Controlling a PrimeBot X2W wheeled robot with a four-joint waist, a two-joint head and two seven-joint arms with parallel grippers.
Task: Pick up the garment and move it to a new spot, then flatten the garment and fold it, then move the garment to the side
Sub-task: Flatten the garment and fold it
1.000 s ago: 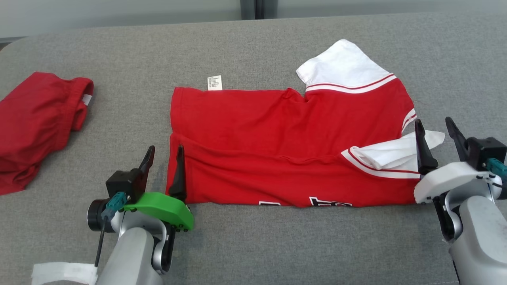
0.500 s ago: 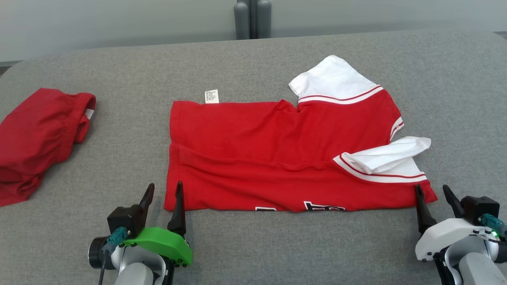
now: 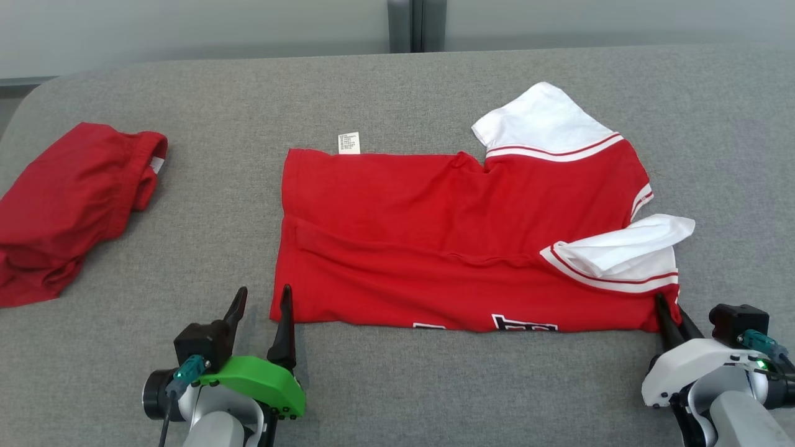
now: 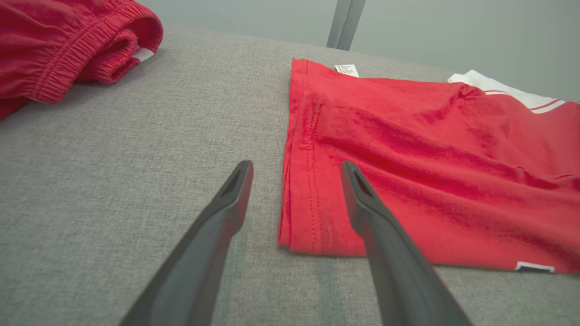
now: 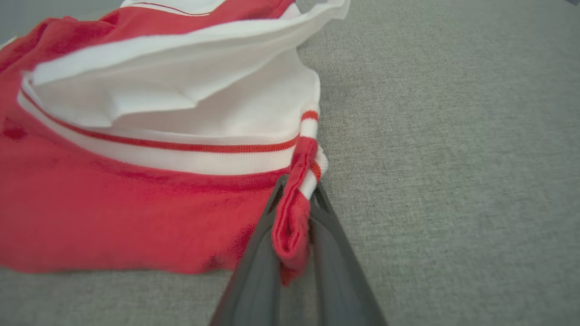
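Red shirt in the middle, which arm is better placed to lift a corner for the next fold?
Right. The right end effector is shut on a near corner of the red shirt; the left end effector is open, straddling the other without gripping.

Left end effector (image 3: 264, 289) stands spread; right end effector (image 3: 669, 305) is pinched together.

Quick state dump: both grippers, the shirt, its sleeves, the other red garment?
left gripper: open, fingers either side of the shirt's near left corner, not gripping
right gripper: shut on the shirt's near right corner
red shirt: folded lengthwise, lying flat
near sleeve: rumpled, flopped over on top
far sleeve: spread out past the far edge
second red garment: bunched, apart at the left
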